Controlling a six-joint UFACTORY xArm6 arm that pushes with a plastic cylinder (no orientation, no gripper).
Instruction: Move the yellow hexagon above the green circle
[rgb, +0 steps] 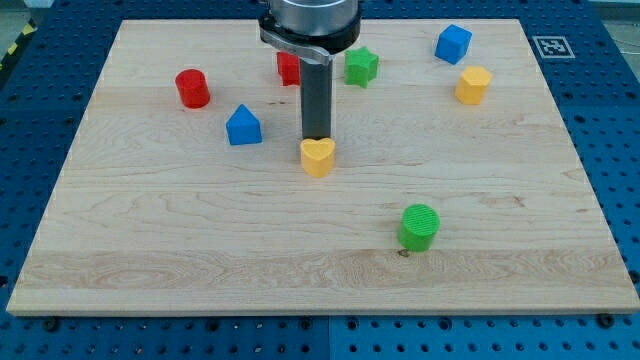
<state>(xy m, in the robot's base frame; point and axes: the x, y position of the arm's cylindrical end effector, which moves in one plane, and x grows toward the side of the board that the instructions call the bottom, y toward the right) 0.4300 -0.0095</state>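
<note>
Camera view: my tip (317, 137) stands at the middle of the wooden worktop (150, 250), touching or just behind the yellow heart (317, 157). There are no fingers on this rod, so nothing is grasped.

The yellow hexagon (473, 85) sits near the view's top right, well apart from my tip, just below the blue cube (453, 43). The green circle (419, 226) lies toward the view's bottom right, so the hexagon already lies above it but a long way off.

Also here: a green star (361, 66), a red block (288, 68) partly hidden behind the rod, a red cylinder (192, 88) and a blue house-shaped block (243, 126).

Risks, as I judge them: heading off now could drag the yellow heart along, and an off-centre push could spin the hexagon aside or knock the green circle.
</note>
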